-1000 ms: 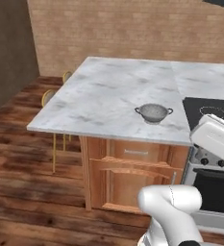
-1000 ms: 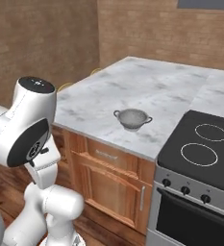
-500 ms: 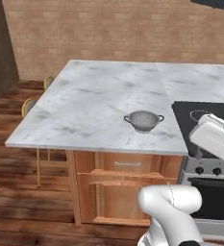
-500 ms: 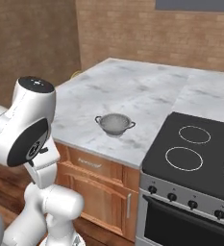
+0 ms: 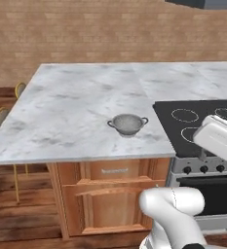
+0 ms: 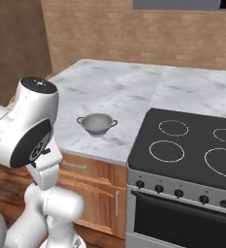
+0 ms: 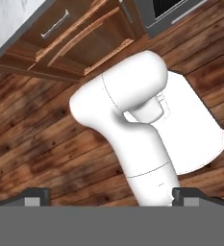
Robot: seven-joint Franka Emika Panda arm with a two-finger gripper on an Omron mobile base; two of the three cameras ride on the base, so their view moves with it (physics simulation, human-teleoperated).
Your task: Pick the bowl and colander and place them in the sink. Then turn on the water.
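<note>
Left base view. The colander (image 5: 128, 124), grey and speckled with two loop handles, stands upright on the marble counter (image 5: 76, 112), near the front edge and just left of the black stovetop (image 5: 198, 124). Ring marks show on the stovetop; knobs (image 5: 202, 169) line the oven front below it. Wooden cabinet (image 5: 110, 199) sits under the counter. Two round chair backs (image 5: 3, 116) stand at the far left, over a wooden floor (image 5: 17, 223).

Right base view. The colander (image 6: 97, 124) sits on the counter (image 6: 114, 92) near its front edge, apart from the stovetop (image 6: 192, 140) to its right. Brick wall (image 6: 134, 34) runs behind. My arm (image 6: 29, 135) rises at lower left.

Hand view. My camera looks down at the floor (image 7: 36, 144), with the cabinet drawers (image 7: 75, 38) at the top. My two fingertips (image 7: 36, 196) stand wide apart at the bottom edge, with nothing between them; my gripper (image 7: 111, 198) holds nothing.
</note>
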